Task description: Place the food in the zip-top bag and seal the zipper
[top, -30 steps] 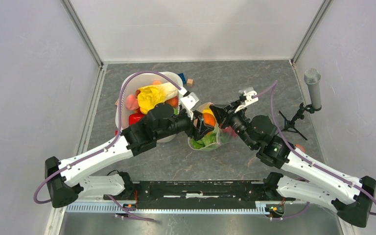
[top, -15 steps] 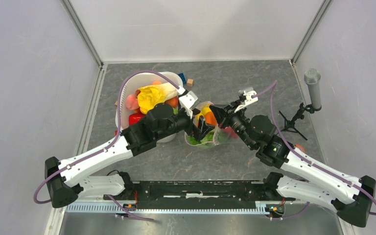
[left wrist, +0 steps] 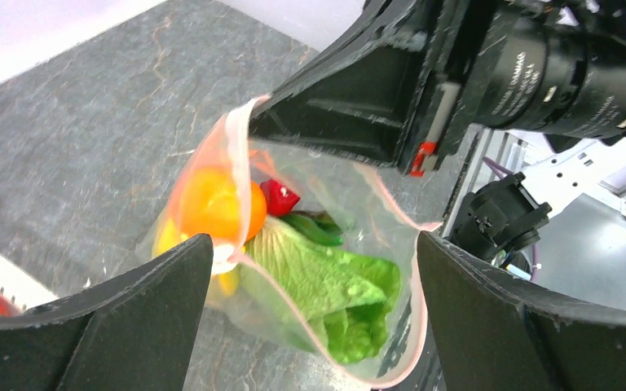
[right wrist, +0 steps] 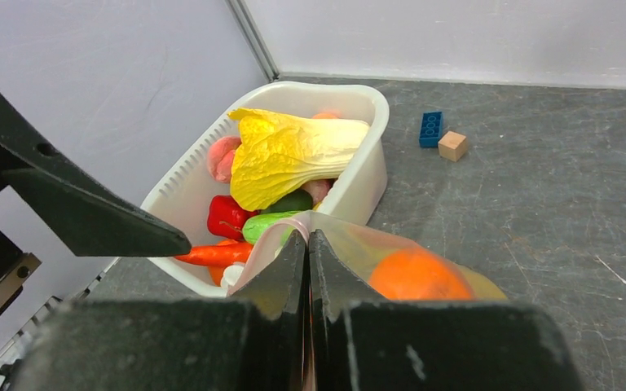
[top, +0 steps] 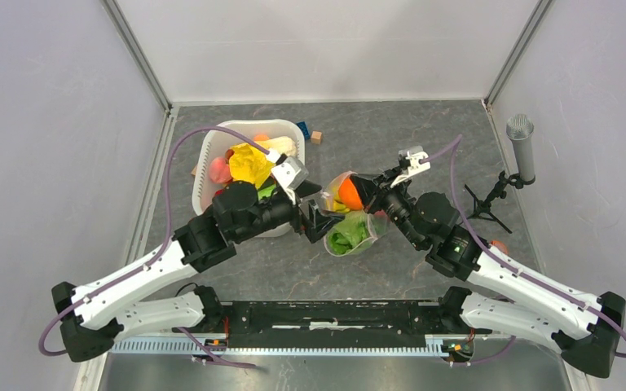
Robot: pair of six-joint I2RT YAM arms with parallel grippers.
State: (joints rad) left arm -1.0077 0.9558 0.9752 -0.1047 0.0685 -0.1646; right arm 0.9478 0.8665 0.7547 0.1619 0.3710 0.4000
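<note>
1. A grey stone-patterned table (top: 424, 138) seen from above, with two robot arms reaching in from the near edge.
2. A clear bag (top: 371, 228) sits mid-table, holding an orange fruit (top: 349, 194) and green leaves (top: 344, 239).
3. The left gripper (top: 316, 220), jaws spread, is just left of the bag. The right gripper (top: 360, 187) meets the bag's far edge.
4. A white tub (top: 204, 175), far left, holds a yellow cabbage (top: 250, 163).

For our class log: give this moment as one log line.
left gripper: open, empty, at zip-top bag mouth | right gripper: shut on bag rim | zipper: unsealed | food: some bagged
</note>
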